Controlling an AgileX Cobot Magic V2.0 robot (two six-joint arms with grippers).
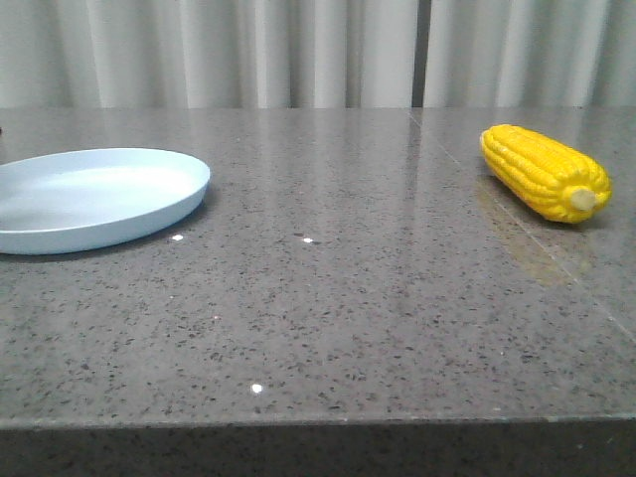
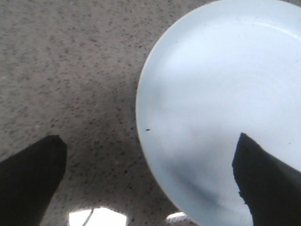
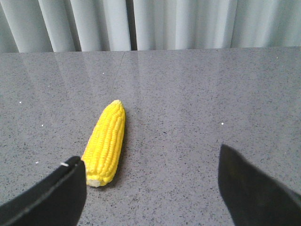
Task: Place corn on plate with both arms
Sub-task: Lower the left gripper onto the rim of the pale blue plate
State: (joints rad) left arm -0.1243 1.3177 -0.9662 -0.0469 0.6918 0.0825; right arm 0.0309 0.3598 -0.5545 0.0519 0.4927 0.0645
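Note:
The yellow corn [image 1: 543, 172] lies on the grey stone table at the far right, its pale stub end toward the camera. It also shows in the right wrist view [image 3: 105, 142], lying ahead of my open, empty right gripper [image 3: 150, 181], close to one finger. The pale blue plate [image 1: 119, 174] sits at the left edge of the table, bare. In the left wrist view the plate [image 2: 211, 84] lies under my open, empty left gripper [image 2: 149, 162], with one finger over the plate and the other over the table. Neither gripper shows in the front view.
The grey speckled stone table [image 1: 328, 298] runs to a front edge near the camera. A pale pleated curtain [image 1: 318, 50] hangs behind the table. A seam in the tabletop [image 1: 517, 214] runs diagonally near the corn.

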